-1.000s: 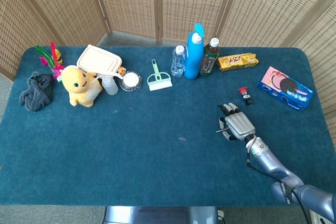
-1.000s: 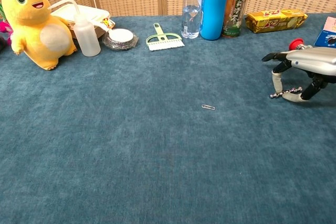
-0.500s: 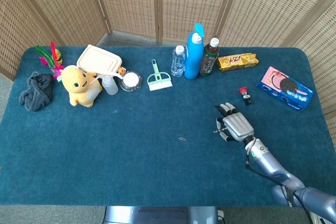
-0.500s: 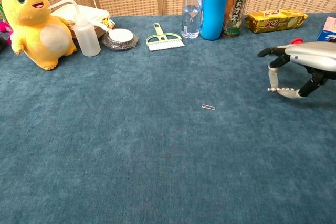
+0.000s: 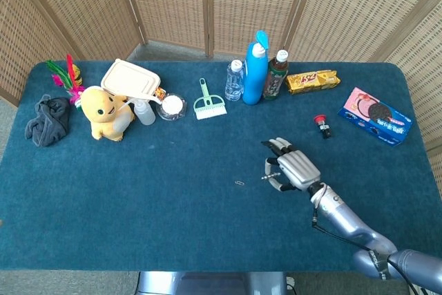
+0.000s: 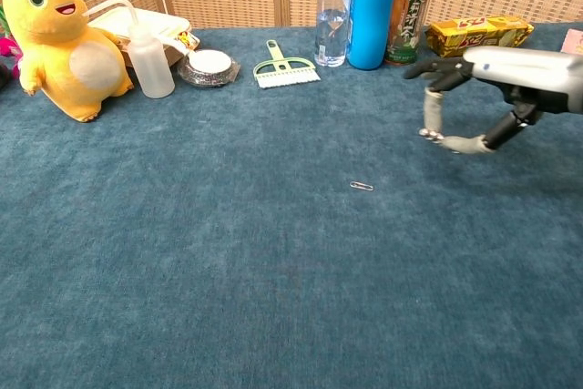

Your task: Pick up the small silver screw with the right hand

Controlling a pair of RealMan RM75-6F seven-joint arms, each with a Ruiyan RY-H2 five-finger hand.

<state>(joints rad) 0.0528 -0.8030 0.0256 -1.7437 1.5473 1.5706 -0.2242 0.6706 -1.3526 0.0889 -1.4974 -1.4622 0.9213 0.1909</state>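
Note:
My right hand (image 5: 291, 169) hovers over the middle-right of the blue table, palm down and lifted off the cloth. It pinches the small silver screw (image 6: 427, 135) between thumb and a finger; the screw (image 5: 268, 177) pokes out to the left of the fingers. In the chest view the right hand (image 6: 496, 88) hangs above the cloth, in front of the bottles. My left hand shows in neither view.
A paper clip (image 6: 362, 186) lies on the cloth left of the hand. At the back stand a blue bottle (image 5: 255, 68), a tea bottle (image 5: 275, 74), a clear bottle (image 5: 235, 79) and a green brush (image 5: 206, 101). A red-capped item (image 5: 321, 124) and a biscuit box (image 5: 376, 115) lie right.
The right hand has risen and travelled left toward the table's middle, carrying the screw with it. Nothing else moved.

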